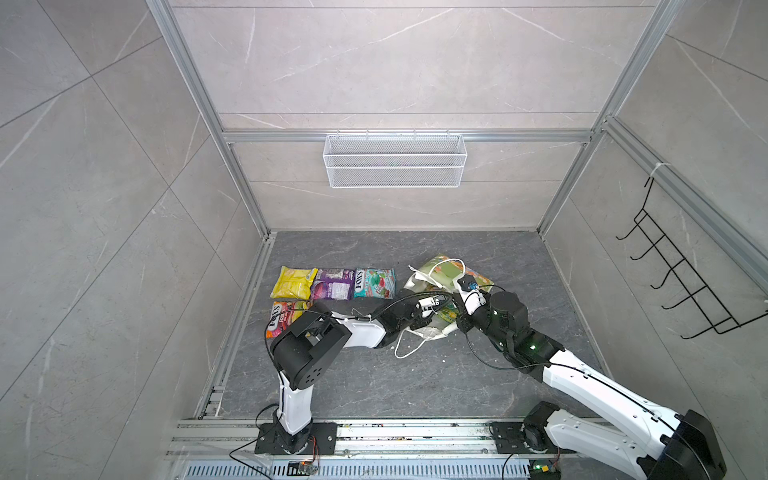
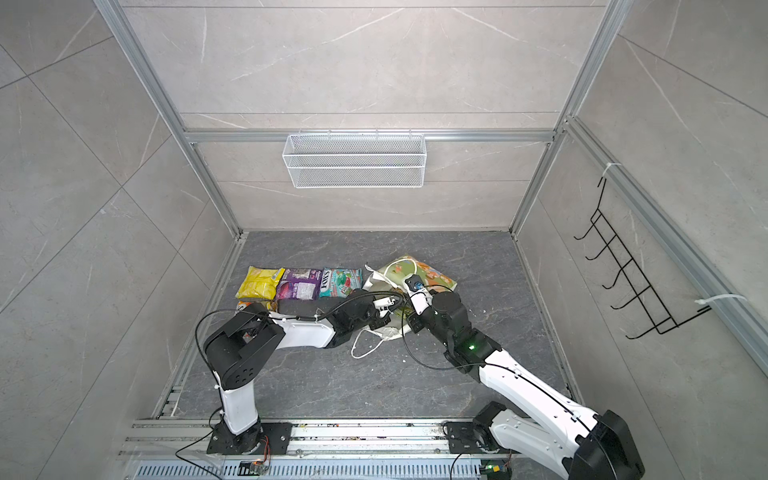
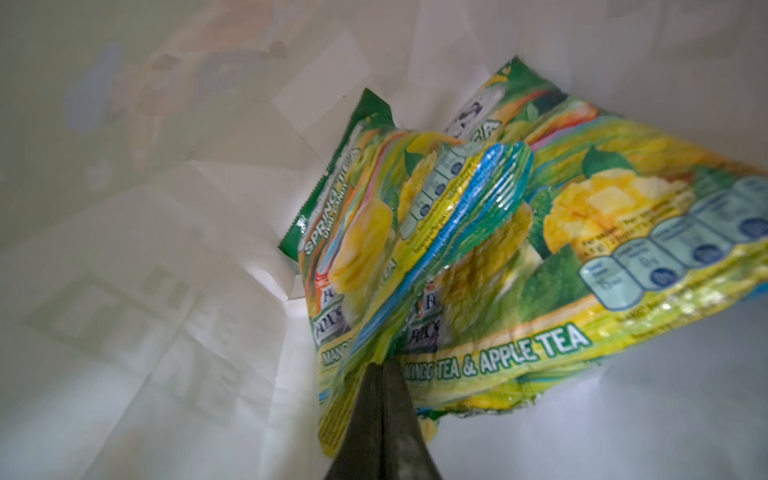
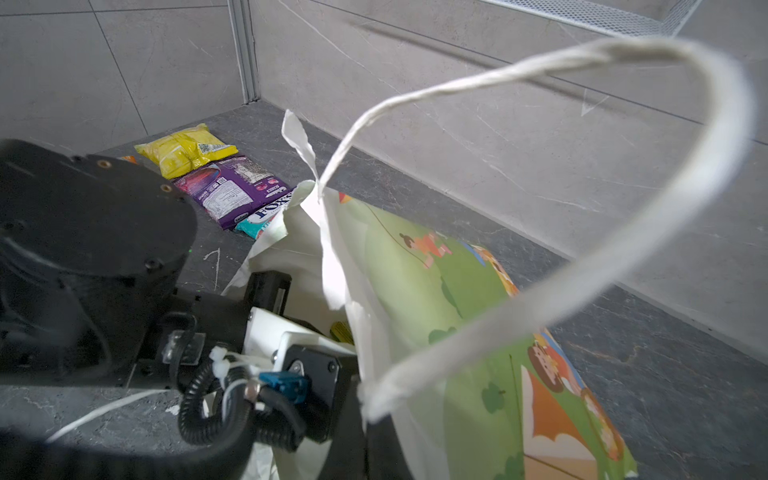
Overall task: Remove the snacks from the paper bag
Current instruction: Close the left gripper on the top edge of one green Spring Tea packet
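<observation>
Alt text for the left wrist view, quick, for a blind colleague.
The shut left claw pinches the crumpled edge of a green-yellow snack packet inside the paper bag; a second green-yellow packet overlaps it.

- Flat green-yellow packet [image 3: 602,216], inside the paper bag [image 3: 124,249]: "MANGO TEA & APPLE TEA", white capitals on its yellow band. The nutrition panels are too small to read.
- Creased green-yellow packet [image 3: 357,232], inside the paper bag: "SPRING" along its green edge, and a blurred "FOX'S" badge.
- Teal-red packet [image 1: 374,283], just beside the paper bag: "FOX'S".
- Orange-red packet [image 1: 279,316], well apart from the paper bag: "FOX'S".
- Purple packet [image 4: 232,191], near the paper bag: back print illegible.
- Paper bag wall: faint characters show through, unreadable.
</observation>
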Controlling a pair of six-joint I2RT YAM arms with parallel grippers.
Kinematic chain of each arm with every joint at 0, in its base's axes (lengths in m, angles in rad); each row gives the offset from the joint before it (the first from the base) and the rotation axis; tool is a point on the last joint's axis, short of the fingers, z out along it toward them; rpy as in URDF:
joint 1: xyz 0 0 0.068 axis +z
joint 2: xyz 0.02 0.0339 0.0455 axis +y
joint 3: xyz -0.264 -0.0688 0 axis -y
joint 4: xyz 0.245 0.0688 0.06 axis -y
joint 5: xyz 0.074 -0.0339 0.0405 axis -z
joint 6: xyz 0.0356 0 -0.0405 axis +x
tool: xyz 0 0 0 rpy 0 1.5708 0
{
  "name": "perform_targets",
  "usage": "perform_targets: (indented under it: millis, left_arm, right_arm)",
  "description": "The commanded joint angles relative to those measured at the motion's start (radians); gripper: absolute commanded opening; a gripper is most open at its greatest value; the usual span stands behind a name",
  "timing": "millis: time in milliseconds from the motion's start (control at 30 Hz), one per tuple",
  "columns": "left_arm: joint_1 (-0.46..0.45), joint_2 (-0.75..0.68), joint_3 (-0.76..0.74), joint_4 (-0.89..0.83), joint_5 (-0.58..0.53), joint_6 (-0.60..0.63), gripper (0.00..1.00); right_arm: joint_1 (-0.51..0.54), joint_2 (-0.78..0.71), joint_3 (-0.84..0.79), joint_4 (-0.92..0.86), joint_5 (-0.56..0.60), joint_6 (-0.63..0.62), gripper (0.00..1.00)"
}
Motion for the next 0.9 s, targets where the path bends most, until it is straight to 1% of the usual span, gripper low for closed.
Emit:
perform_targets:
  millis: [0,100,200,267,300,333,433,467,500,533,567,600,667,733,867]
  left_arm:
    - [-0.006,-0.099,-0.019,0.055,-0.014,-0.024,0.00]
    - [-0.015,-0.158,-0.053,0.059,-0.017,-0.027,0.00]
    - [-0.021,-0.215,-0.084,0.047,0.012,-0.036,0.00]
    - [-0.021,-0.224,-0.086,0.014,0.034,-0.031,0.00]
    - [-0.020,-0.215,-0.079,0.001,0.026,-0.023,0.00]
    - [-0.020,-0.203,-0.075,-0.007,0.017,-0.010,0.03]
    - [-0.020,-0.177,-0.067,0.000,0.024,0.011,0.18]
    - [-0.021,-0.164,-0.060,0.003,0.029,0.022,0.27]
    - [-0.020,-0.154,-0.048,-0.008,0.034,0.036,0.30]
    - [-0.020,-0.142,-0.029,-0.024,0.036,0.042,0.31]
    - [-0.021,-0.128,-0.012,-0.033,0.037,0.044,0.39]
    - [-0.022,-0.117,-0.001,-0.032,0.045,0.048,0.49]
    - [-0.020,-0.091,0.012,-0.010,0.055,0.067,0.51]
    - [-0.022,-0.061,0.035,-0.019,0.061,0.089,0.57]
    - [-0.022,-0.003,0.090,-0.048,0.067,0.109,0.57]
  right_arm:
    - [-0.006,-0.013,-0.007,0.058,-0.008,0.028,0.00]
    - [-0.016,-0.003,0.002,0.052,0.000,0.032,0.00]
    - [-0.026,0.003,0.002,0.056,-0.003,0.039,0.00]
    - [-0.031,0.003,0.001,0.062,-0.009,0.046,0.00]
    - [-0.031,0.005,-0.001,0.067,-0.014,0.048,0.00]
    - [-0.032,0.007,-0.001,0.070,-0.019,0.047,0.00]
    - [-0.034,0.015,0.001,0.072,-0.023,0.045,0.00]
    - [-0.034,0.015,0.000,0.071,-0.023,0.045,0.00]
    - [-0.034,0.014,-0.001,0.072,-0.024,0.045,0.00]
    - [-0.034,0.011,-0.001,0.072,-0.026,0.045,0.00]
    - [-0.033,0.008,-0.001,0.071,-0.027,0.044,0.00]
    - [-0.034,0.005,-0.001,0.070,-0.028,0.044,0.00]
    - [-0.034,-0.001,-0.004,0.067,-0.027,0.042,0.00]
    - [-0.034,-0.007,-0.006,0.066,-0.027,0.044,0.00]
    - [-0.036,-0.013,-0.013,0.069,-0.031,0.045,0.00]
